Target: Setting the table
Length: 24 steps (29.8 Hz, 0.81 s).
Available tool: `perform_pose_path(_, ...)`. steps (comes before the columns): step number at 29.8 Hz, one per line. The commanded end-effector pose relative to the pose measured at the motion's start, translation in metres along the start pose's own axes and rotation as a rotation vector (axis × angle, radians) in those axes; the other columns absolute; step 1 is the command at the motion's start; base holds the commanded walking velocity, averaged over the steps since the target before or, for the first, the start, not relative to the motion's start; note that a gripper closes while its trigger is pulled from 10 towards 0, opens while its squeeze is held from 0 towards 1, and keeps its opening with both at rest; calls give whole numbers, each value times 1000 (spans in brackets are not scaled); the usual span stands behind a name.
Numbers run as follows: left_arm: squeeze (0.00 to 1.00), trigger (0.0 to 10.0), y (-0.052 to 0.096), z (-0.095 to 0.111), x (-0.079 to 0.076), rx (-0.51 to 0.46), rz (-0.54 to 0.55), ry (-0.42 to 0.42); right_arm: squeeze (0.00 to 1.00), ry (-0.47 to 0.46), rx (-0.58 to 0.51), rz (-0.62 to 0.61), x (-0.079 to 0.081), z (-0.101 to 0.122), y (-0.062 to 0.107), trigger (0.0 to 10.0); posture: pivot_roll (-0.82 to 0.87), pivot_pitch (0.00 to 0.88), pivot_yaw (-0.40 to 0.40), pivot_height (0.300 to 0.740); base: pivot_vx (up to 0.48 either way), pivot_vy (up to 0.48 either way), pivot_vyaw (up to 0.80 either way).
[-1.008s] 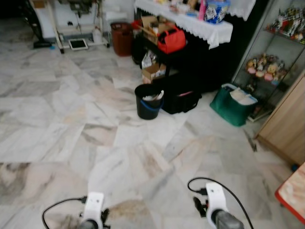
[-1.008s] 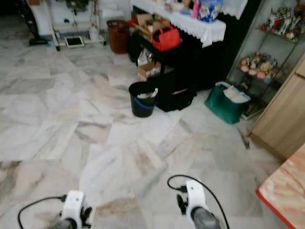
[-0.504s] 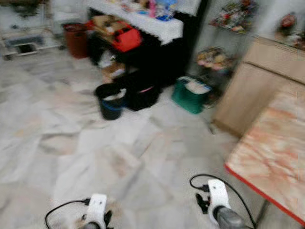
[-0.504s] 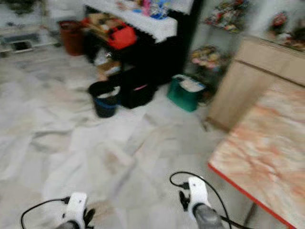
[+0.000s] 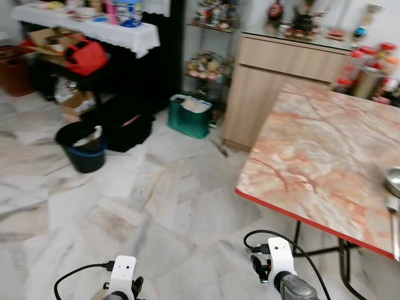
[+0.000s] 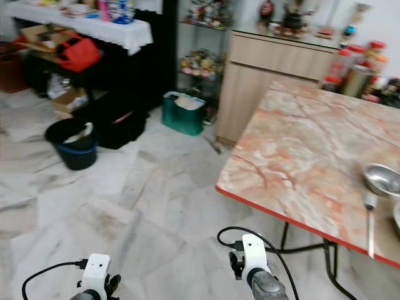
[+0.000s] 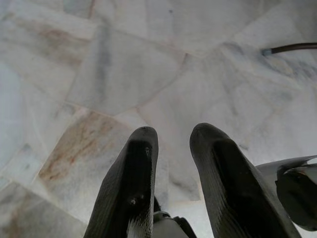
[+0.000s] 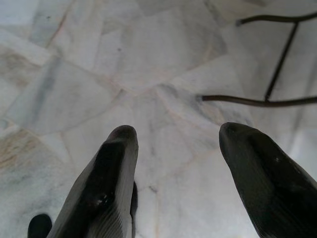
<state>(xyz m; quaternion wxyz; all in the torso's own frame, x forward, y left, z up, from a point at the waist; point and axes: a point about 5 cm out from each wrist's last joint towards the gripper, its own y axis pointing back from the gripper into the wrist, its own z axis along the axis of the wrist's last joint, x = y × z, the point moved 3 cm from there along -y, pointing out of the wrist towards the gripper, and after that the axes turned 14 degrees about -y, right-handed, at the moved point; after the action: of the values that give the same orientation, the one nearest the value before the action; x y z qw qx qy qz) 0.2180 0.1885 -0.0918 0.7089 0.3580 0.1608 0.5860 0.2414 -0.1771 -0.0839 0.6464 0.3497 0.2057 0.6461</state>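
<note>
A marble-topped table (image 6: 294, 150) with a red edge stands at the right. On its near right part lie a metal bowl (image 6: 382, 179) and a long metal utensil (image 6: 370, 220). Both arms hang low over the marble floor, left of the table's edge. My left gripper (image 7: 174, 141) points down at the floor tiles, its fingers a narrow gap apart and holding nothing. My right gripper (image 8: 179, 136) is wide open over the floor, with the table's thin black leg frame (image 8: 277, 64) just beyond it.
A wooden cabinet (image 5: 281, 81) stands behind the table, with jars (image 5: 369, 69) near the table's far edge. A green bag (image 5: 190, 115), a black bucket (image 5: 81, 145) and a black sideboard with a white cloth (image 5: 119, 34) line the left back. Open marble floor lies ahead.
The camera has swung to the right: the bucket and sideboard slid left, and the table with its bowl came partly into view. Both arms hang as before.
</note>
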Motion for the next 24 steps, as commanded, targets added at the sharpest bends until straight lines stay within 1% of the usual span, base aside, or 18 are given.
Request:
perform_pose_path(1, 0, 10000, 0, -1, 0, 9, -1, -10, 0, -5, -14, -8, -1, 4, 0, 10000, 91, 0, -82, 740, 0, -480, -663)
perform_pose_path(4, 0, 10000, 0, -2, 0, 13, -2, -7, 0, -5, -15, -9, -1, 4, 0, 10000, 91, 0, -83, 740, 0, -480, -665)
perform_pose_path(5, 0, 10000, 0, -2, 0, 14, -2, 4, 0, -6, -15, -9, -1, 4, 0, 10000, 91, 0, -83, 740, 0, 0, -669)
perform_pose_path(24, 0, 10000, 0, -2, -1, 11, -6, 0, 0, -9, -13, -12, -1, 2, 0, 10000, 88, 0, -81, 740, 0, 0, -664)
